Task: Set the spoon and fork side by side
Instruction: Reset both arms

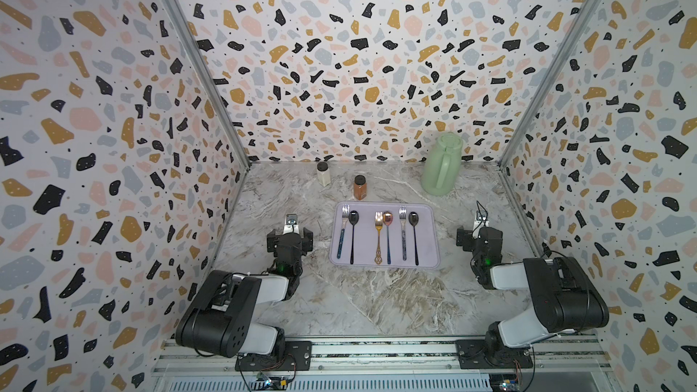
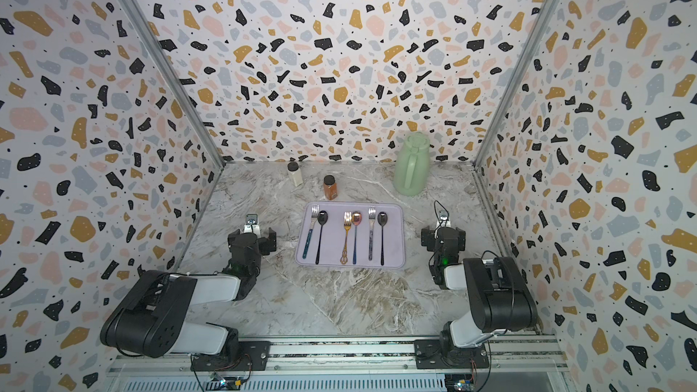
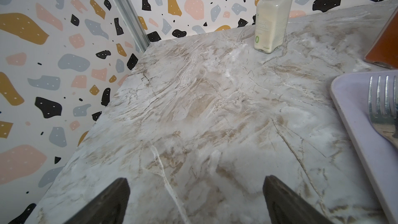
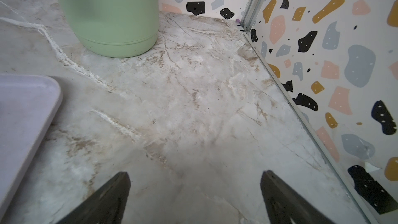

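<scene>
On the marble tabletop, in both top views, a lilac tray carries three fork-and-spoon pairs. They lie side by side with their heads toward the back wall: a blue-handled fork beside a black spoon, a gold fork beside a copper spoon, and a grey-handled fork beside a second dark spoon. The left claw sits near the tray's left edge and the right claw near its right edge, both apart from the cutlery. Behind the tray stand a white spice jar, an orange spice jar and a green pitcher. In the left wrist view the left claw is spread wide over bare marble, with the tray's corner, the blue-handled fork's tines and the white spice jar beyond it. In the right wrist view the right claw is likewise spread and empty, with the tray to one side and the green pitcher beyond.
</scene>
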Controlling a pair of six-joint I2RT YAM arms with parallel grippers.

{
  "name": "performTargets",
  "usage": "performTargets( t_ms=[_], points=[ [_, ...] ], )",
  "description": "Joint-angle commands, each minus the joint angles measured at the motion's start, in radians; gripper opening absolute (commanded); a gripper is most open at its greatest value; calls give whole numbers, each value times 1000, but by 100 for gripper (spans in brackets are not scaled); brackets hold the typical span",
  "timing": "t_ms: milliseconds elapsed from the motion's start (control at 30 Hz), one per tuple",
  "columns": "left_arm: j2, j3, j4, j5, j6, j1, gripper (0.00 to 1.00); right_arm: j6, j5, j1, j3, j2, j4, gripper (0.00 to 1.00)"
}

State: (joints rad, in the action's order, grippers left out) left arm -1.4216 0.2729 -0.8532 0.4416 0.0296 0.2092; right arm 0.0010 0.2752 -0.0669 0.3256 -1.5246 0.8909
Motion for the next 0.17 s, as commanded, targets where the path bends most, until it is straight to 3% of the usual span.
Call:
performTargets(
  t_ms=[0, 133],
  points=[
    [7, 23, -17, -9, -10, -5, 100, 1, -8, 3, 11, 7, 30, 100],
    [7, 25, -13, -19, -15, -12, 100, 2, -8, 3, 13, 8, 23, 100]
  ],
)
